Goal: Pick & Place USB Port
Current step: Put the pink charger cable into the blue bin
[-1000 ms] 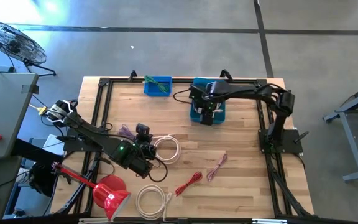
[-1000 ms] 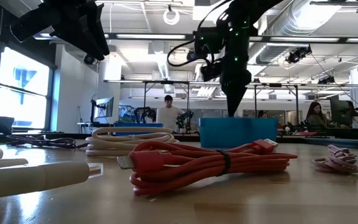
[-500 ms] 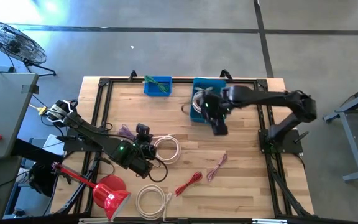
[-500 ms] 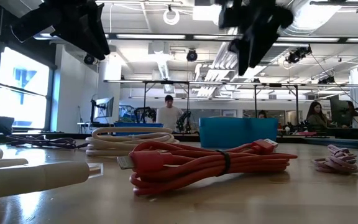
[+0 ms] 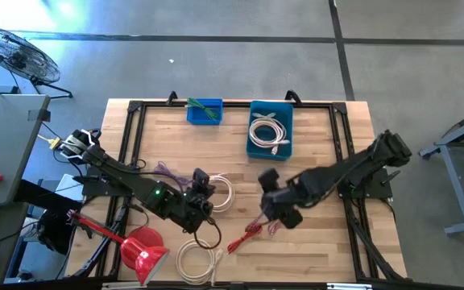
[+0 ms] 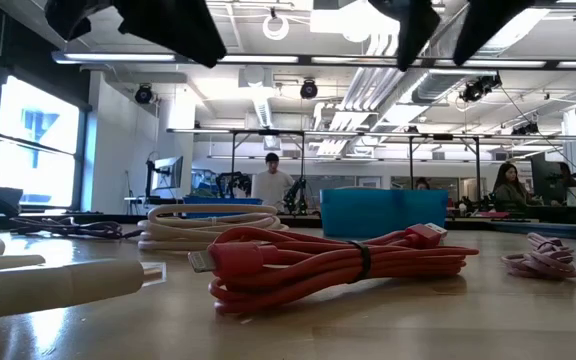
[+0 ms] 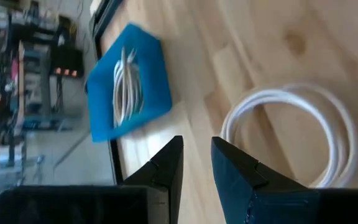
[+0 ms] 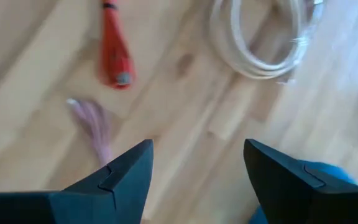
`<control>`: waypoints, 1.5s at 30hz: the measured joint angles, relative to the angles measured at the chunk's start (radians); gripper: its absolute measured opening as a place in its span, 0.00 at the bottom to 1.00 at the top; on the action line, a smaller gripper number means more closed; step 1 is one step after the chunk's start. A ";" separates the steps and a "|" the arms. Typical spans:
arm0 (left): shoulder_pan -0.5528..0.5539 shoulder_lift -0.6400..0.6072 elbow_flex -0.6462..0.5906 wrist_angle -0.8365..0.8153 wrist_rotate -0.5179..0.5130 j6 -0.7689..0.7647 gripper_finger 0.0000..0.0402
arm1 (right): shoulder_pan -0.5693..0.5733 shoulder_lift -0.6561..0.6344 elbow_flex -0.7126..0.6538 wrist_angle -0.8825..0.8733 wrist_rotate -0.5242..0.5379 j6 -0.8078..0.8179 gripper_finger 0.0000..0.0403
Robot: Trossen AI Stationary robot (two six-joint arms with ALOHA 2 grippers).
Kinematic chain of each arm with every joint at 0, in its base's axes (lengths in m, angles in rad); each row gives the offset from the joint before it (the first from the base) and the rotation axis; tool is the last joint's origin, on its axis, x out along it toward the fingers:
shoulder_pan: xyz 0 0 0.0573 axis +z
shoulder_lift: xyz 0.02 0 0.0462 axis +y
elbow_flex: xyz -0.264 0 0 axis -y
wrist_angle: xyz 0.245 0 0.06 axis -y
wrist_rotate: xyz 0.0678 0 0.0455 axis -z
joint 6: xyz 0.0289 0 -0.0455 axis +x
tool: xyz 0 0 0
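My right gripper (image 5: 274,211) hangs above the middle of the table (image 5: 312,250), its fingers (image 8: 124,171) spread wide and holding nothing. Just beside it lie the red cable (image 5: 244,235) and the pink cable (image 5: 283,213). A white cable (image 5: 269,133) lies coiled inside the blue bin (image 5: 254,146) at the far edge. My left gripper (image 5: 202,193) is over the white coil (image 5: 221,192), its fingers (image 7: 166,168) only a little apart and empty.
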 joint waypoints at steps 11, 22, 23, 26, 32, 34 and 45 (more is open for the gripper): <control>0.000 0.000 0.000 0.124 0.078 0.030 0.20 | 0.152 0.128 0.000 -0.038 -0.072 0.163 0.60; 0.000 0.000 0.001 0.362 0.228 0.029 0.20 | 0.168 0.275 0.000 -0.040 -0.136 0.232 0.60; 0.000 0.000 0.001 0.371 0.231 0.028 0.20 | 0.168 0.285 0.000 -0.039 -0.149 0.233 0.60; 0.000 0.000 0.001 0.375 0.232 0.025 0.20 | 0.170 0.311 0.000 -0.039 -0.164 0.234 0.60; 0.000 0.000 0.001 0.375 0.232 -0.035 0.20 | 0.172 0.338 -0.009 -0.030 -0.119 0.233 0.60; 0.000 0.000 0.001 0.375 0.232 -0.053 0.20 | 0.171 0.337 -0.036 -0.006 -0.101 0.232 0.60; 0.000 0.000 0.001 0.375 0.258 -0.102 0.20 | 0.139 0.329 -0.192 0.066 -0.045 0.315 0.60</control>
